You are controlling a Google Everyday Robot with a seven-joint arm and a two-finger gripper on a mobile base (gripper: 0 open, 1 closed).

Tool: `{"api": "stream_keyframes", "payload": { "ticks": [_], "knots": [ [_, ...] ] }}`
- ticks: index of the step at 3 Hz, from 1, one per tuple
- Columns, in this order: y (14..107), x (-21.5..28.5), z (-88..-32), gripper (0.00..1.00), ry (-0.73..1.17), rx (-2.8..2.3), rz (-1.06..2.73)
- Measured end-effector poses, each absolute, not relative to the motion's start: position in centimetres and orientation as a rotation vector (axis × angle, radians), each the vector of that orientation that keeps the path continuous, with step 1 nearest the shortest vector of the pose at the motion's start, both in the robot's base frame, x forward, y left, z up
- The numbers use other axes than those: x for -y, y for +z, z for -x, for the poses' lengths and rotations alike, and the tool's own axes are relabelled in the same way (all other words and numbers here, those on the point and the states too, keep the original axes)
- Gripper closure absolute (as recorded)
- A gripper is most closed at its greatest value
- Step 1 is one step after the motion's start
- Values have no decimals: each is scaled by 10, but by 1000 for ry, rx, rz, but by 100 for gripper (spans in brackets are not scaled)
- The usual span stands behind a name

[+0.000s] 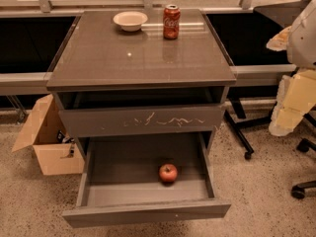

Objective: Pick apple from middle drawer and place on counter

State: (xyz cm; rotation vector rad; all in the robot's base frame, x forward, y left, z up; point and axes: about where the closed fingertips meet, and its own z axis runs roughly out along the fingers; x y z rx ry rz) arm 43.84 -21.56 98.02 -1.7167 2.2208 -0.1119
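Off at three o'clock of the view hangs my tool (291, 105), a cream, blocky shape below the white shell of my arm (303, 33). It is well apart from the cabinet and touches none of the things there. It stands wide open.

The middle drawer (148, 214) is pulled far out toward six o'clock, with its plain front panel nearest the camera and its grey inside open to view. In it lies the apple (168, 173), red with a paler patch. It rests on the drawer floor, a little to the three o'clock side of the middle and clear of every wall.

Above, the scratched drawer front (143, 120) stands slightly out, with a dark gap over it. The glossy surface (133, 63) on top carries two things near its twelve o'clock edge. One is a pale bowl (130, 20), mouth up. At the bowl's three o'clock side stands an upright red Coca-Cola can (171, 21), near but not touching. At nine o'clock of the cabinet an open cardboard box (44, 147) sits on the speckled floor (256, 206), with something dark inside.
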Motion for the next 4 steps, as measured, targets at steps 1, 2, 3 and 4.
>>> {"api": "stream_keyframes", "payload": {
  "ticks": [1, 2, 3, 4],
  "knots": [
    [980, 216, -438, 0, -112, -2221, 1717],
    [967, 212, -443, 0, -72, -2205, 1726],
    [926, 195, -451, 0, 75, -2149, 1778],
    [887, 173, -451, 0, 235, -2076, 1809]
  ]
}}
